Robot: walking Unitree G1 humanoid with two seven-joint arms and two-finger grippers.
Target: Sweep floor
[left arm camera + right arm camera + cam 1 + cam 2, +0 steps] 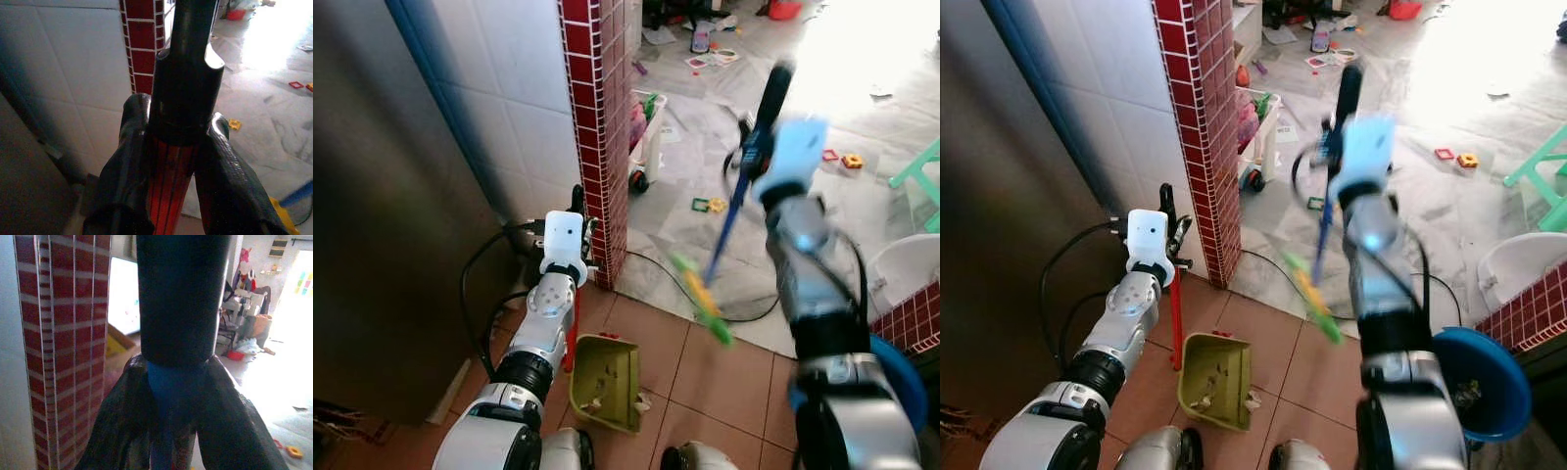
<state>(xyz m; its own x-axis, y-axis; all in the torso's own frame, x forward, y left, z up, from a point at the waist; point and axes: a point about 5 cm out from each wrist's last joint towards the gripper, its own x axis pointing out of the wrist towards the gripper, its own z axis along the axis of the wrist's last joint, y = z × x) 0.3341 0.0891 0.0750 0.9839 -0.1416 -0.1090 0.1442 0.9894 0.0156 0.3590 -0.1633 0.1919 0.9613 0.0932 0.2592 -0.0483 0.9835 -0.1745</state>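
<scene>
An olive-green dustpan [605,380] rests on the brown tile floor with some debris in it. Its red handle [1176,323] rises upright, and my left gripper [576,211] is shut on the black top of that handle beside the brick pillar. In the left wrist view the fingers [129,161] clamp the red-and-black shaft. My right gripper [756,157] is shut on a broom's blue stick [724,235] just below its black end grip. The stick slants down to a blurred green and yellow head [703,299] above the seam between the tile and the marble floor.
A red brick pillar [597,127] and a white tiled wall stand close on the left, next to a dark metal panel [382,196]. Black cables [480,284] trail on the floor. Ahead lie a toy cart [646,137] and scattered toys [850,160]. At right are a green chair [920,171] and a blue bowl [1484,377].
</scene>
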